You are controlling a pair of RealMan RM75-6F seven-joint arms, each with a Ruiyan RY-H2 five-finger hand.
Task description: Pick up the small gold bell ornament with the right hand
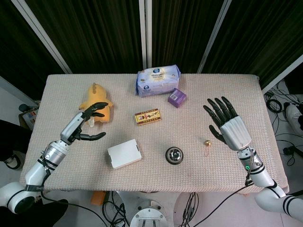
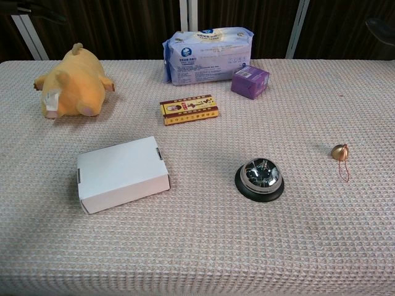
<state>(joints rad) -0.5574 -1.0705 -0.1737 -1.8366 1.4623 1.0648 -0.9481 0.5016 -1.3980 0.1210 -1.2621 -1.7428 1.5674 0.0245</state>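
Note:
The small gold bell ornament [image 1: 208, 142] [image 2: 339, 152] lies on the woven table cover at the right, a thin red loop of string trailing toward the front edge. My right hand [image 1: 226, 124] hovers just to the right of it, fingers spread and holding nothing, high above the table. My left hand [image 1: 88, 124] is at the left side, fingers apart and empty, next to the yellow plush toy [image 1: 97, 100]. Only the fingertips of both hands show in the chest view, at the top corners.
A chrome desk bell [image 1: 174, 155] [image 2: 259, 177] sits left of the ornament. A white box [image 1: 124, 153], a red-and-yellow packet [image 1: 147, 116], a purple box [image 1: 177, 97] and a wipes pack [image 1: 158, 80] lie further off. The table edge [image 1: 279, 156] runs to the right of my right hand.

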